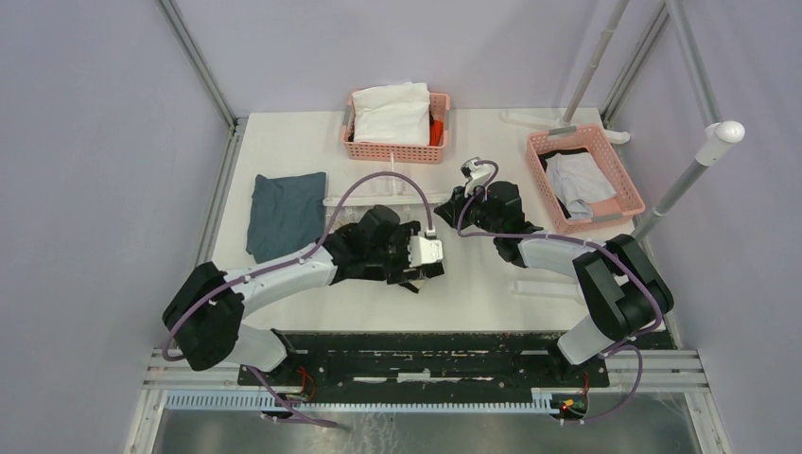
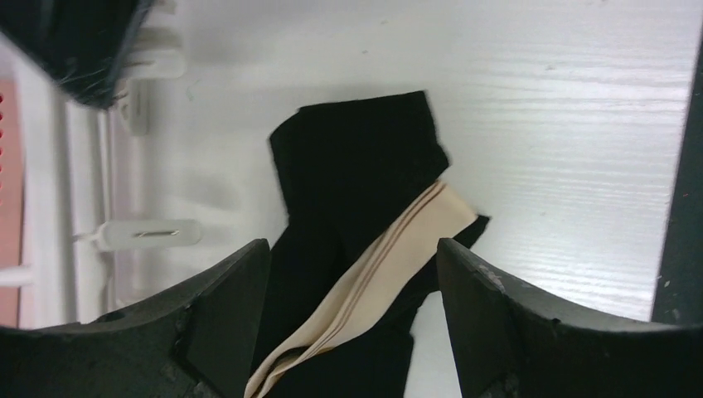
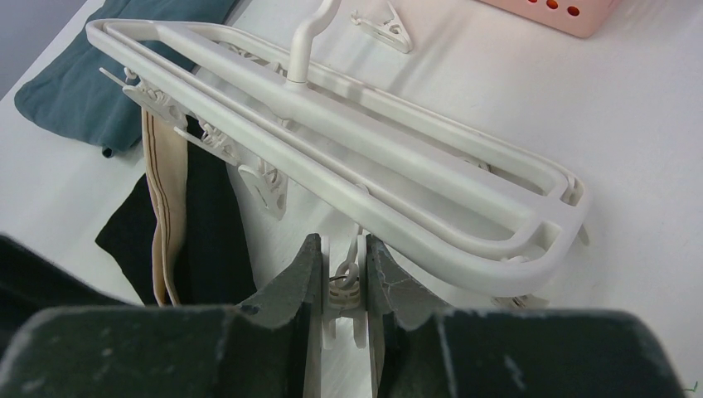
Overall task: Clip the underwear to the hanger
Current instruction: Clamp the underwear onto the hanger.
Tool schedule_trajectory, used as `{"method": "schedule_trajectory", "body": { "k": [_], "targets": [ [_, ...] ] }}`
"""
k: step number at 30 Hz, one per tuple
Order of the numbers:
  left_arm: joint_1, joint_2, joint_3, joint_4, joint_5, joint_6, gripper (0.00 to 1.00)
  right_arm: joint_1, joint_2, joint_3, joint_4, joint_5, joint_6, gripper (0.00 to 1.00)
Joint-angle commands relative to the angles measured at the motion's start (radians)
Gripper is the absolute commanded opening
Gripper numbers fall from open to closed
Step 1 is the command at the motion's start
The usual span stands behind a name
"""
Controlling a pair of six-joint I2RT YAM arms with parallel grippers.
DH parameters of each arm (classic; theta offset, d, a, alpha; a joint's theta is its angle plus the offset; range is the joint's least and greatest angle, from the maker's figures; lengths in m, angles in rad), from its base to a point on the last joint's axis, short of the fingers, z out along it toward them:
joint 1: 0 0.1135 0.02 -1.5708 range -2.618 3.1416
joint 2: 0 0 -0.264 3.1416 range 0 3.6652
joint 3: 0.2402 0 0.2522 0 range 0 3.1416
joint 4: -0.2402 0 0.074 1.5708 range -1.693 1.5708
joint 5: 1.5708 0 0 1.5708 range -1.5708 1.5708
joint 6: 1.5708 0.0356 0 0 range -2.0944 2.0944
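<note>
The underwear (image 2: 352, 166), black with a beige waistband (image 2: 406, 245), lies crumpled on the white table beside the hanger (image 3: 373, 145), a white frame held up off the table. My left gripper (image 2: 352, 249) hovers over the underwear, open, with the waistband showing between its fingers and nothing pinched. My right gripper (image 3: 341, 242) is shut on a white clip (image 3: 346, 286) that hangs from the hanger's near rail. In the right wrist view the underwear (image 3: 207, 236) sits to the left of that clip, partly under the rail. From above, both grippers meet mid-table by the underwear (image 1: 355, 248).
A folded blue-grey cloth (image 1: 287, 213) lies left of the hanger. A pink basket (image 1: 395, 123) with a white garment stands at the back, and another pink basket (image 1: 584, 180) at the right. A loose clip (image 3: 383, 25) lies beyond the hanger's hook.
</note>
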Motion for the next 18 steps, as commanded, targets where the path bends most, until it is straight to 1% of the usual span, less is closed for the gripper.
{"method": "schedule_trajectory", "body": {
  "k": [1,3,6,9,14,18],
  "targets": [
    [0.128,-0.026,0.081,-0.097,0.178,0.080,0.80,0.004,-0.042,0.003,0.068,-0.011,-0.007,0.00],
    [0.167,-0.012,0.095,-0.113,0.233,0.095,0.81,0.004,-0.043,0.003,0.067,-0.011,-0.008,0.00],
    [0.172,0.027,0.122,-0.145,0.302,0.119,0.81,0.003,-0.042,0.003,0.068,-0.010,-0.008,0.00],
    [0.171,0.075,0.149,-0.156,0.330,0.116,0.81,0.004,-0.042,0.003,0.068,-0.009,-0.007,0.00],
    [0.162,0.132,0.184,-0.161,0.335,0.143,0.81,0.004,-0.043,0.002,0.064,-0.005,-0.010,0.00],
    [0.142,0.176,0.212,-0.129,0.301,0.138,0.82,0.004,-0.039,0.002,0.067,-0.003,-0.007,0.00]
  ]
}}
